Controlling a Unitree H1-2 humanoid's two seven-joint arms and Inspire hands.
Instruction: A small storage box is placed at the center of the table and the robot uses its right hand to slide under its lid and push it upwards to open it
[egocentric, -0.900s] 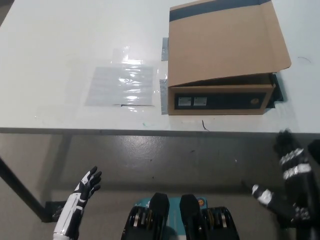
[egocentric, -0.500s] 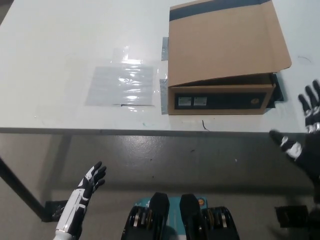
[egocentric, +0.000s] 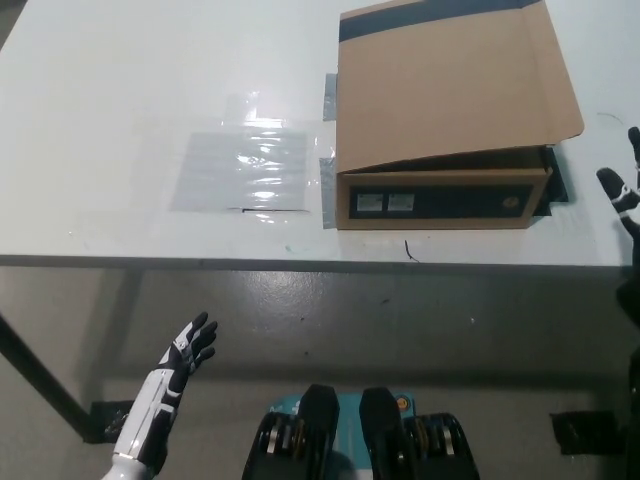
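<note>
The cardboard storage box (egocentric: 440, 190) sits upper right on the table (egocentric: 120, 90); its light, stiff lid (egocentric: 450, 85) probably lifts from the raised front edge. My right hand (egocentric: 625, 195), at the right edge, is spread and empty; my left hand (egocentric: 185, 355) rests open at lower left.

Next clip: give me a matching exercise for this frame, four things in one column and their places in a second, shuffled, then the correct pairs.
Things:
1. storage box
2. clear plastic sheet
3. left hand
4. right hand

Places:
A. at the picture's right edge, beside the box
B. below the table's front edge, lower left, fingers apart
C. flat on the table, left of the box
D. on the table, right of centre, its cardboard lid slightly raised at the front

Pairs: 1-D, 2-C, 3-B, 4-A
</note>
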